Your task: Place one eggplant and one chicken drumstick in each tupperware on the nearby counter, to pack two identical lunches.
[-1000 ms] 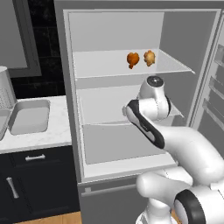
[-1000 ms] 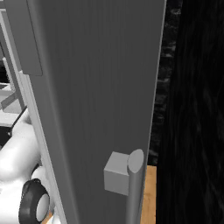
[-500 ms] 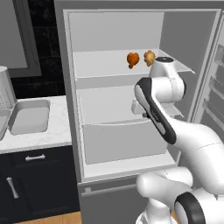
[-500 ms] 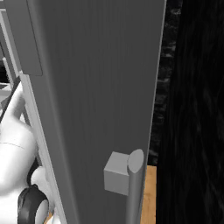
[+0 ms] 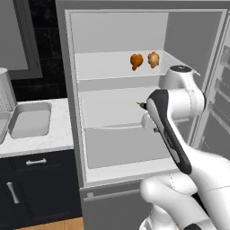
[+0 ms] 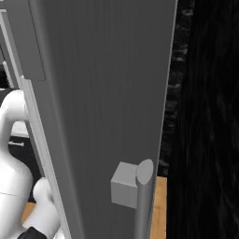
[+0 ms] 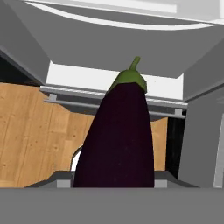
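A dark purple eggplant (image 7: 118,140) with a green cap stands straight up along my gripper in the hand view and hides the fingertips. In the left base view its green stem tip (image 5: 140,104) pokes out left of my forearm, in front of the fridge's middle shelf. My gripper (image 5: 144,110) is shut on it, mostly hidden behind the arm. Two brown chicken drumsticks (image 5: 136,61) (image 5: 153,59) lie side by side on the upper shelf. A pale-grey tupperware (image 5: 30,119) sits on the white counter (image 5: 42,143) at left, and the edge of another tupperware (image 5: 2,128) shows beside it.
The fridge stands open, its door shelves (image 5: 221,94) at the right. The grey fridge door (image 6: 102,93) with its bar handle (image 6: 142,196) blocks the right base view. A white paper towel roll (image 5: 5,90) stands at the counter's back. Dark cabinets (image 5: 31,188) are below.
My arm has swung to the right and risen in front of the fridge shelves, carrying the eggplant with it. The drumsticks and the tupperware have not moved.
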Motion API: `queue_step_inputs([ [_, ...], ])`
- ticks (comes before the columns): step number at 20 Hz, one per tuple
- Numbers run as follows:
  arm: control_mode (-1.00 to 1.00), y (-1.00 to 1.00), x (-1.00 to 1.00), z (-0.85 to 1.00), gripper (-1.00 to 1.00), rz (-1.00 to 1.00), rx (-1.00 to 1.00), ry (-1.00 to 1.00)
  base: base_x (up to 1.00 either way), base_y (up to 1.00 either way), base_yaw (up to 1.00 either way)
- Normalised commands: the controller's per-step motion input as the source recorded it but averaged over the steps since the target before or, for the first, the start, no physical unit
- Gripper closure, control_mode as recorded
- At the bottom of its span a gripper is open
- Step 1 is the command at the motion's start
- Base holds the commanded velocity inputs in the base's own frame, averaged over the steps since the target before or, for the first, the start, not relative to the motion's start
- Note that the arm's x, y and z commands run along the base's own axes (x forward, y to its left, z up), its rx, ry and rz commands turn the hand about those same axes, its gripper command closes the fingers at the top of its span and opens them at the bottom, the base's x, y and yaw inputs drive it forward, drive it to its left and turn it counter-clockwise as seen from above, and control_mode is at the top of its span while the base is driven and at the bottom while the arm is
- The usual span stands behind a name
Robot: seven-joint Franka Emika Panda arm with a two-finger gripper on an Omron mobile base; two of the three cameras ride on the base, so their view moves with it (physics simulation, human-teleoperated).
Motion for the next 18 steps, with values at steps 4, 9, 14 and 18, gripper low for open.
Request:
queue_step_inputs([
  [4, 1.00, 0.03, -0.22, 0.00, 1.00, 0.00, 0.00, 0.00, -0.19, 0.14, 0.00],
  [9, 1.00, 0.00, 0.00, 0.00, 1.00, 0.00, 0.00, 0.00, -0.18, 0.91, -0.01],
  [14, 1.00, 0.00, 0.00, 0.00, 1.00, 0.00, 0.00, 0.00, -0.11, 1.00, -0.05],
  [18, 1.00, 0.00, 0.00, 0.00, 1.00, 0.00, 0.00, 0.00, -0.11, 0.98, -0.09],
])
